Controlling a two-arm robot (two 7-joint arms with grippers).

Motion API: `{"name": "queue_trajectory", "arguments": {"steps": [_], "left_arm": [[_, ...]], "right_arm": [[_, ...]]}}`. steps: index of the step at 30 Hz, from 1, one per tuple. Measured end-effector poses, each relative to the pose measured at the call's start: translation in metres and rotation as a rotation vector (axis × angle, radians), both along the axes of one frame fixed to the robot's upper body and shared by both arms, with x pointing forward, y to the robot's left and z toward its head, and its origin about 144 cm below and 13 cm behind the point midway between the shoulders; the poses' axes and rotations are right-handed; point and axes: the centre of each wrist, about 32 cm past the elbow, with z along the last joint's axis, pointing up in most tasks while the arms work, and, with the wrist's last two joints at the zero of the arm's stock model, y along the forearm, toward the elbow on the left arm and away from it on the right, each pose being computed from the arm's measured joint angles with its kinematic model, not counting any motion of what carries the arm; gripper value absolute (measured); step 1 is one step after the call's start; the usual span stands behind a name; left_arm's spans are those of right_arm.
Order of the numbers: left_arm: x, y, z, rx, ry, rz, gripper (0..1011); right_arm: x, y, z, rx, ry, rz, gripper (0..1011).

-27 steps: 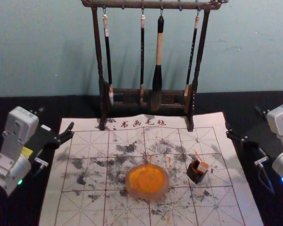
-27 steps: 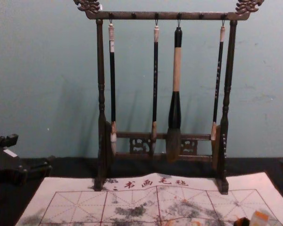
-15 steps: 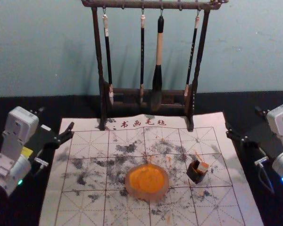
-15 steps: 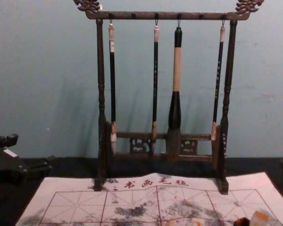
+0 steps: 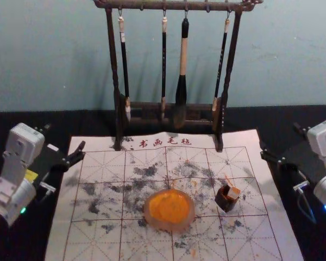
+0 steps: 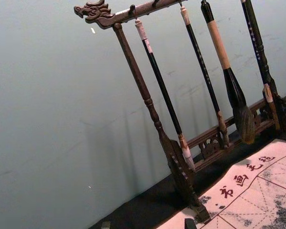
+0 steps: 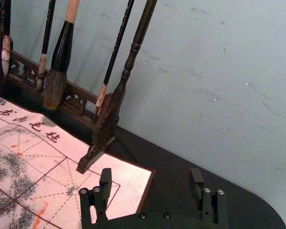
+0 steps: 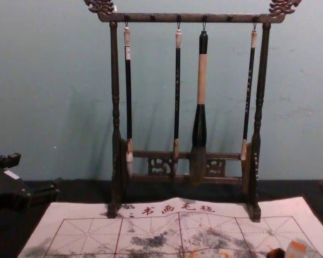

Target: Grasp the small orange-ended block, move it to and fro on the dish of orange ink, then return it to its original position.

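Head view: small block (image 5: 233,193) sits tilted in a dark box (image 5: 225,204), right of centre, lower half. Ink dish (image 5: 169,209) at lower centre, apart from the box. Left gripper (image 5: 66,136) off the mat (image 5: 103,239) at the left edge, right gripper (image 5: 280,136) likewise at the right edge. Both empty.

Left wrist view: two fingertips at the bottom edge, apart.

Right wrist view: fingers wide apart, nothing between.

Chest view: block at the bottom right corner.

Status: block not in hand. Could be pre-grasp or already returned, can't tell. If pre-grasp: grasp, to-and-fro in ink, return all left.
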Motion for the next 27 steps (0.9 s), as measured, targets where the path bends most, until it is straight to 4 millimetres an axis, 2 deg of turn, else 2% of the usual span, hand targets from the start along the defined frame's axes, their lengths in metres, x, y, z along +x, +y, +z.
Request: {"name": "queue_trajectory", "arguments": {"steps": [27], "left_arm": [[0.0,0.0,0.0,0.0,0.0,0.0,1001]], "right_arm": [[0.0,0.0,0.0,0.0,0.0,0.0,1000]]}}
